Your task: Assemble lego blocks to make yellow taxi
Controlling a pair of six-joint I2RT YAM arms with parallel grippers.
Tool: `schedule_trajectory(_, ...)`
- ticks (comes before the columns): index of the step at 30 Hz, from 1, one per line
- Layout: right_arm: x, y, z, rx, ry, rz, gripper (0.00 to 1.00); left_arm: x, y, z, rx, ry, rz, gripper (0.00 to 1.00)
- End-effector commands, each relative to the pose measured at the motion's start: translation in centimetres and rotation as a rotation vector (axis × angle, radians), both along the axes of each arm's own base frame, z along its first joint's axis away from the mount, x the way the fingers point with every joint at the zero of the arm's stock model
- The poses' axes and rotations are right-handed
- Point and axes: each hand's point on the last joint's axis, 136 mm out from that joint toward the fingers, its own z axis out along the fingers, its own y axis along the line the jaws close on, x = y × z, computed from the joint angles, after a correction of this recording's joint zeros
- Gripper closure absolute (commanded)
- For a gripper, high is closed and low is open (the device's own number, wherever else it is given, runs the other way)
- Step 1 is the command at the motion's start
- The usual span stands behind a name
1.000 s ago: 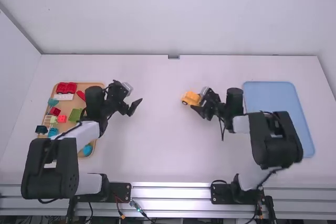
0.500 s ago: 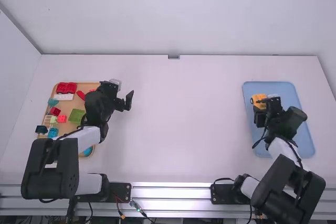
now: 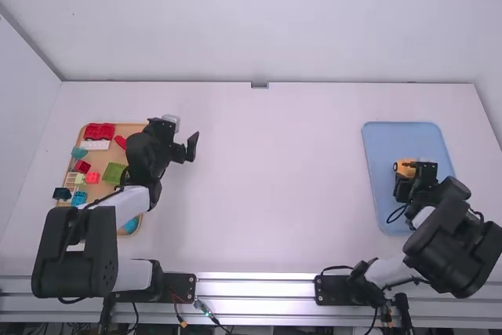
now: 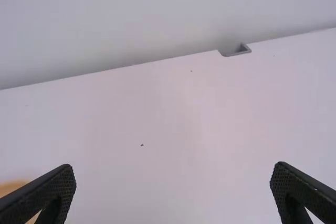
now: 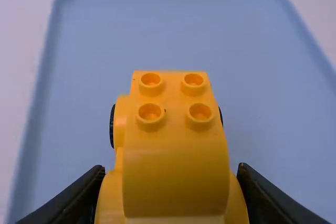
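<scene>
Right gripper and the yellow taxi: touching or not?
Touching: in the right wrist view, the right gripper has a finger against each side of the yellow taxi.

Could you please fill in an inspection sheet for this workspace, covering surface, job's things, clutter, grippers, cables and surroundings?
Surface: white table, a dark speck on it.
Job's things: yellow taxi over the blue tray, black wheels at its sides.
Clutter: assorted blocks in the tan tray.
Grippers: left open beside the tan tray; right closed on the taxi.
Cables: black loop hanging by the right gripper.
Surroundings: pale walls, metal rail.
</scene>
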Motion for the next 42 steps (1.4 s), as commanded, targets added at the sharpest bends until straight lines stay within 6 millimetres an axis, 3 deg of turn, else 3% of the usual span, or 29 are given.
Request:
schedule_trajectory(1,-0.4,-0.4,-0.6,0.021,0.010,-0.017,0.42,0.4,0.0,0.4,-0.004,-0.003,0.004,0.01)
schedule_trajectory(6,-0.4,-0.6,-1.2,0.061,0.057,-0.018,0.32,0.3,0.0,0.1,-0.005,0.011,0.004,0.01)
schedule_trajectory(10,0.3,-0.3,-1.0,0.065,0.066,-0.002,0.15,0.3,0.0,-0.1,-0.001,0.020,0.004,0.01)
schedule_trajectory(12,0.7,-0.1,-0.9,0.062,0.078,0.004,0.00,0.2,0.0,-0.2,-0.003,0.023,0.004,0.01)
schedule_trajectory(19,2.4,0.9,0.5,0.079,0.128,-0.043,0.01,0.4,0.1,0.2,-0.001,0.006,0.005,0.01)
schedule_trajectory(25,3.6,4.5,5.0,0.014,0.174,0.024,0.01,0.2,-0.5,1.3,-0.022,-0.013,-0.002,0.01)
schedule_trajectory(27,4.0,7.4,8.1,-0.025,0.156,0.088,0.01,-0.4,-1.1,2.9,-0.058,-0.027,-0.002,0.01)
schedule_trajectory(30,4.3,10.2,11.2,-0.065,0.099,0.147,0.01,-1.3,-1.2,4.8,-0.032,-0.060,-0.005,0.01)
schedule_trajectory(31,4.3,11.7,12.8,-0.083,0.061,0.169,0.01,-1.7,-0.9,5.7,-0.022,-0.074,0.024,0.01)
schedule_trajectory(33,4.3,12.7,13.8,-0.094,0.033,0.185,0.01,-1.9,-0.5,6.3,-0.014,-0.081,0.052,0.01)
schedule_trajectory(34,4.1,14.4,15.8,-0.118,-0.019,0.207,0.01,-2.8,0.2,7.4,0.000,-0.093,0.111,0.01)
schedule_trajectory(39,3.0,18.1,19.4,-0.169,-0.118,0.290,0.01,-5.1,-0.3,9.7,0.063,-0.130,0.104,0.01)
schedule_trajectory(42,2.3,20.4,21.5,-0.194,-0.187,0.339,0.01,-6.8,-1.0,12.4,0.088,-0.207,0.078,0.01)
